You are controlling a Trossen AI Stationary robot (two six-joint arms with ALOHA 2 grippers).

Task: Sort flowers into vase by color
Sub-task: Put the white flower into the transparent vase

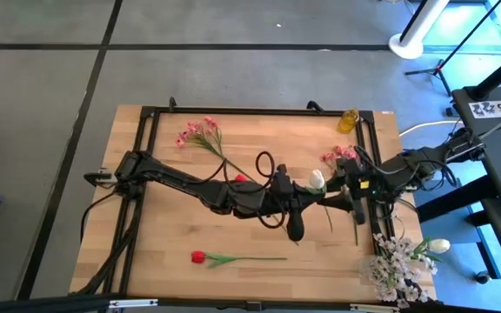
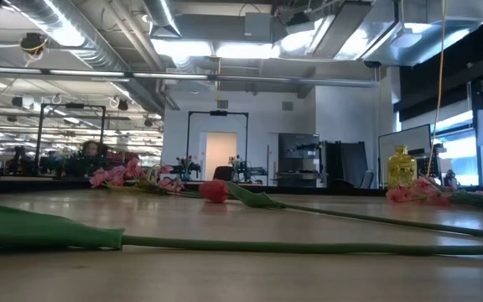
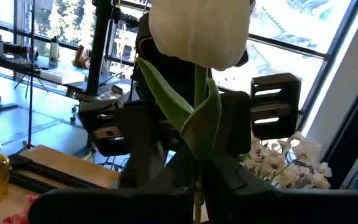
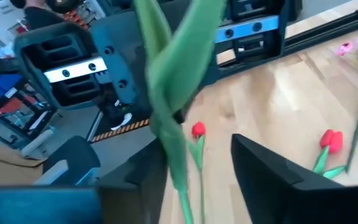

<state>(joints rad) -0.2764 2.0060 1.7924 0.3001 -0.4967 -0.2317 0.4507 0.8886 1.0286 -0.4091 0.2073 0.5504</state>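
Observation:
A white tulip (image 1: pixel 317 180) is held over the middle-right of the table. In the left wrist view its head (image 3: pixel 197 31) and green leaves (image 3: pixel 194 118) rise in front of my left gripper (image 3: pixel 197 194), which is shut on its stem. My left gripper (image 1: pixel 311 198) reaches in from the left. My right gripper (image 1: pixel 344 198) faces it from the right and is open. In the right wrist view the tulip's leaf and stem (image 4: pixel 169 118) run down between the fingers of my right gripper (image 4: pixel 194 183). My left gripper pinches the white tulip's stem (image 3: pixel 197 183) just below the leaves, between its two fingers, which lie across the stem. The tulip is lifted off the table, head past the fingers. My right gripper: the stem passes close to one finger (image 4: pixel 145 180); I cannot tell whether they touch.
A red tulip (image 1: pixel 200 257) lies near the table's near edge and another (image 1: pixel 240 178) beside my left arm. Pink sprays lie far-left (image 1: pixel 200 133) and by the right arm (image 1: pixel 337 156). A yellow bottle (image 1: pixel 348 120) stands far-right. White blossoms (image 1: pixel 397 261) and a white tulip (image 1: pixel 439 246) are at the near-right corner.

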